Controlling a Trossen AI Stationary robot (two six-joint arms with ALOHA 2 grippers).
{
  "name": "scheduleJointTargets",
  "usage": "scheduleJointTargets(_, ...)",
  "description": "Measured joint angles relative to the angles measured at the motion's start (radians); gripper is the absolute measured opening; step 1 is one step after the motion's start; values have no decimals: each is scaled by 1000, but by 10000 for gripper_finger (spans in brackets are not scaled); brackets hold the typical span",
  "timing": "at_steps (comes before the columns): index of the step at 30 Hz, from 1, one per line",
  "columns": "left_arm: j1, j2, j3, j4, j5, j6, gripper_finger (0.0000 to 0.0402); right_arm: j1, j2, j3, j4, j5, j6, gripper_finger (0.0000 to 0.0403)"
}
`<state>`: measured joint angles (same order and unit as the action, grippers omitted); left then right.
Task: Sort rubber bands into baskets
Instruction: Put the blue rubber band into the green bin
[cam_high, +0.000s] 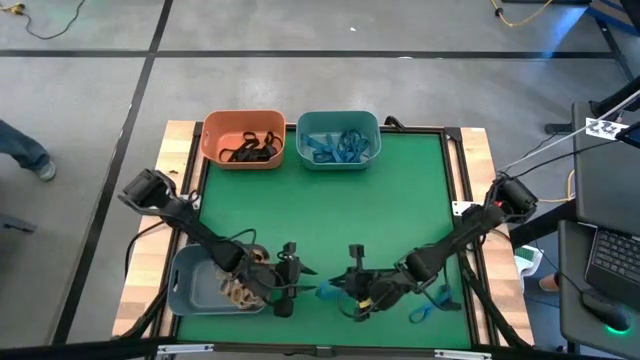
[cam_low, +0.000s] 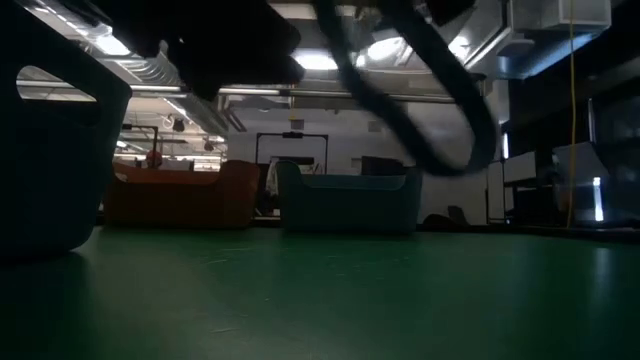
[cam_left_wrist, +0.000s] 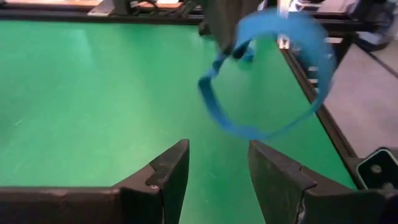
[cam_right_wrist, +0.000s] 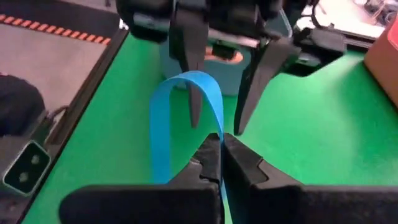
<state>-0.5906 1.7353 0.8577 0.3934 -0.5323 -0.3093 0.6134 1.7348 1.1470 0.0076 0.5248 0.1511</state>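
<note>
My right gripper (cam_right_wrist: 221, 138) is shut on a blue rubber band (cam_right_wrist: 166, 124) above the green mat's near middle (cam_high: 345, 292). My left gripper (cam_left_wrist: 217, 146) faces it from the left (cam_high: 298, 283), open, with its fingers (cam_right_wrist: 194, 93) close to the band's loop (cam_left_wrist: 267, 81); I cannot tell whether they touch it. Next to the left arm stands the grey-blue basket (cam_high: 195, 285) with tan bands. At the far edge, the orange basket (cam_high: 243, 140) holds black bands and the teal basket (cam_high: 338, 138) holds blue ones. My right gripper pinches the blue band between its two fingertips at one spot of the loop (cam_right_wrist: 217, 127); a single strand seems to run in between them. The fingers come slanting down from the table's right. The rest of the loop arches out beyond the fingertips, lifted clear of the mat.
A loose blue band (cam_high: 428, 308) lies on the mat by the right arm. A black frame (cam_high: 455, 160) borders the green mat. A laptop (cam_high: 610, 260) sits off the table's right side. The mat's middle (cam_high: 320, 220) is bare.
</note>
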Motion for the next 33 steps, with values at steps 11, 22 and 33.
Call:
scheduleJointTargets(11,12,9,0,7,112,47,161,-34,3,0,-8,-2,-43,7)
scheduleJointTargets(22,71,9,0,67,96,21,161,-38,11,0,51,9,-55,7)
scheduleJointTargets(33,80,9,0,117,117,45,161,-66,54,-1,139,-28,-82,7)
